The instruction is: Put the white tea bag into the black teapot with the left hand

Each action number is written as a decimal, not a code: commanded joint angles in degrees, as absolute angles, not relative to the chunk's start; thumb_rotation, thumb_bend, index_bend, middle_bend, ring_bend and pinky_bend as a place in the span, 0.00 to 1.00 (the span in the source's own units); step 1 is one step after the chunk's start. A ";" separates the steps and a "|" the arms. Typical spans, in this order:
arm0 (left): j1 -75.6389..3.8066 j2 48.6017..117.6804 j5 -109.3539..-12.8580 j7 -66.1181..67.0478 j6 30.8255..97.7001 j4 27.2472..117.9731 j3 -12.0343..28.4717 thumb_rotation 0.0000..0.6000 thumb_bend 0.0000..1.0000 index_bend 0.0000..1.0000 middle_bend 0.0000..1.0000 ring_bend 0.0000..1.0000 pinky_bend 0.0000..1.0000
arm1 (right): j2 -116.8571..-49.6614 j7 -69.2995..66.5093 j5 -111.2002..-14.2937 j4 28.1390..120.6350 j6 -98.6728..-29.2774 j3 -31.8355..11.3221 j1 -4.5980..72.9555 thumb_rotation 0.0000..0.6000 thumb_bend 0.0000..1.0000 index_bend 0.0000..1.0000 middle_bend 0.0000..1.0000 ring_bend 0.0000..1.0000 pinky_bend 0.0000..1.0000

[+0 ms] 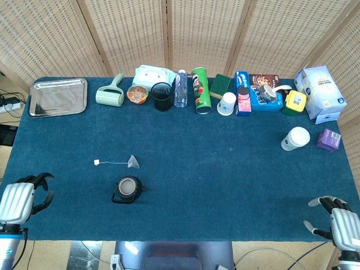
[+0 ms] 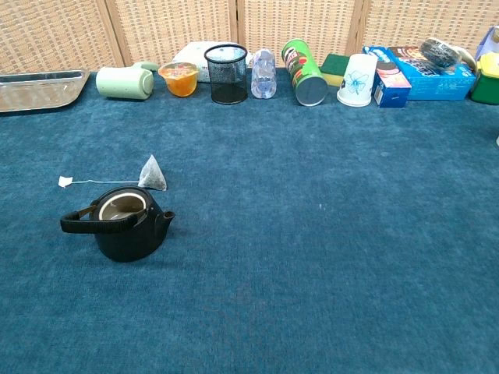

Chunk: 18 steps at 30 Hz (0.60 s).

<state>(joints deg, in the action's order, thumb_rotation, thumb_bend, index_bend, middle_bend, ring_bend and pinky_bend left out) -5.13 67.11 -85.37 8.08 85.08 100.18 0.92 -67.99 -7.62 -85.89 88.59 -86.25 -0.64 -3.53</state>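
Observation:
A white pyramid tea bag (image 1: 133, 162) (image 2: 153, 174) lies on the blue cloth, its string running left to a small white tag (image 1: 97, 162) (image 2: 65, 181). Just in front of it stands the black teapot (image 1: 127, 189) (image 2: 127, 223), lidless, handle to the left in the chest view. My left hand (image 1: 25, 196) hangs over the table's near left edge, well left of the teapot, fingers curled loosely and holding nothing. My right hand (image 1: 336, 220) hangs over the near right corner, holding nothing. Neither hand shows in the chest view.
A steel tray (image 1: 58, 96) sits at the far left. Along the back edge stand a green roller (image 1: 111, 93), a black mesh cup (image 1: 162, 96), a bottle (image 1: 180, 88), a green can (image 1: 201, 90) and boxes. A paper cup (image 1: 295, 138) and purple box (image 1: 328, 140) stand at right.

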 commanded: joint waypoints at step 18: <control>-9.81 64.28 -87.88 10.00 80.57 95.39 2.61 1.00 0.41 0.36 0.57 0.50 0.56 | -67.52 -7.82 -86.94 88.89 -88.81 0.12 -5.15 1.00 0.22 0.42 0.40 0.28 0.23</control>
